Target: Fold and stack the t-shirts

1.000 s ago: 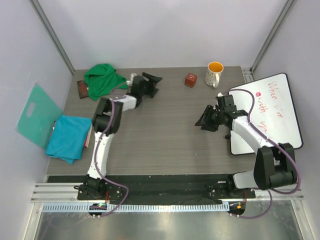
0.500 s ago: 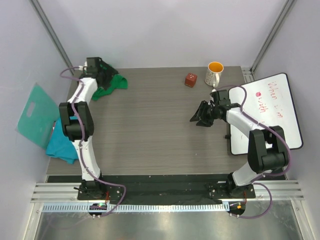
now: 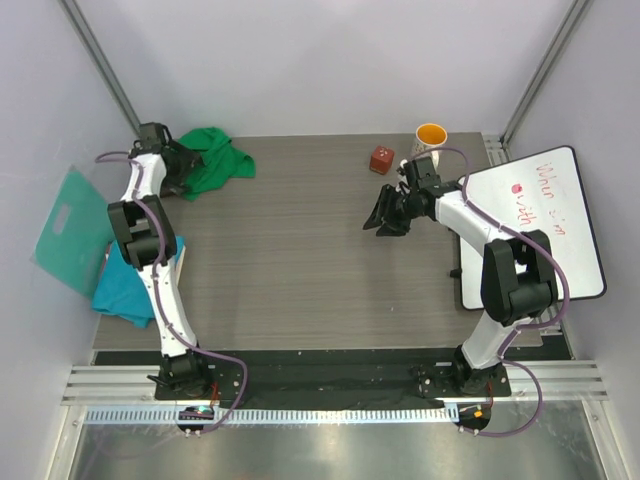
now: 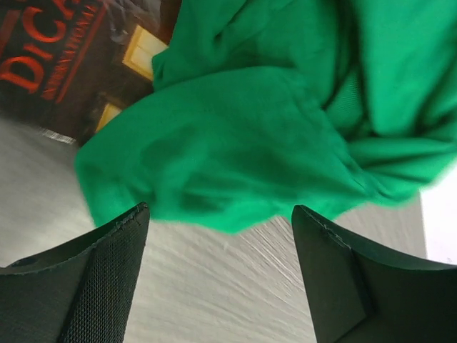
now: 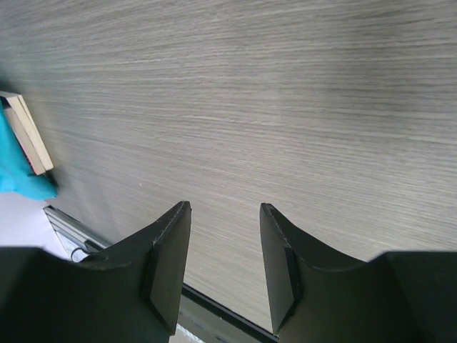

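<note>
Top external view gives me two shirts: the green shirt [image 3: 218, 165] bunched at the upper left of the desk [image 3: 300, 260], and the teal shirt [image 3: 135, 280] at the desk's left edge, well apart from it. I also count one mug [image 3: 430, 143], one red block [image 3: 381, 159], one whiteboard [image 3: 540, 220] at right and one teal board [image 3: 68, 230] at far left.

My left arm is stretched up into the upper left corner, with the left gripper [image 3: 183, 163] at the green shirt's left side. On the left wrist view its jaws are spread wide with the cloth just ahead and nothing grasped. A book [image 4: 57, 57] shows partly under that shirt, its title cut off.

My right arm reaches toward the upper middle, with the right gripper [image 3: 380, 215] released over bare desk. The right wrist view catches only a corner of the teal shirt at its left edge.
</note>
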You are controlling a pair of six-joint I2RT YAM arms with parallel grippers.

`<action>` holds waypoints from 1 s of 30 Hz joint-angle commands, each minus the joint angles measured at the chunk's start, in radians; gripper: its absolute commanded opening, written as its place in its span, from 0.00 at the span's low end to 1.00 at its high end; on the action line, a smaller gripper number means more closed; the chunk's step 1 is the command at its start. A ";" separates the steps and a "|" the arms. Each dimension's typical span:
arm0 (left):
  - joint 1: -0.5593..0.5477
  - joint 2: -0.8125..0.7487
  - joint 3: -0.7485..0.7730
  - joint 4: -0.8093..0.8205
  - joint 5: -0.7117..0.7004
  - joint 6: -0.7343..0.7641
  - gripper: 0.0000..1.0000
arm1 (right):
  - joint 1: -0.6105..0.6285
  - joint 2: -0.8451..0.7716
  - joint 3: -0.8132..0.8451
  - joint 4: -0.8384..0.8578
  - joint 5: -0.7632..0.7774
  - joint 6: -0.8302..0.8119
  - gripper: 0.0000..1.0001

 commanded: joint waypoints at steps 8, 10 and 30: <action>0.000 0.052 0.054 0.054 0.117 0.028 0.79 | 0.007 -0.021 0.044 -0.108 0.054 -0.031 0.49; -0.002 0.022 0.000 0.089 0.114 0.017 0.79 | 0.007 -0.018 0.039 -0.109 0.061 -0.023 0.48; -0.118 -0.127 -0.230 0.091 0.263 0.209 0.00 | 0.035 0.109 0.090 -0.034 0.029 0.029 0.46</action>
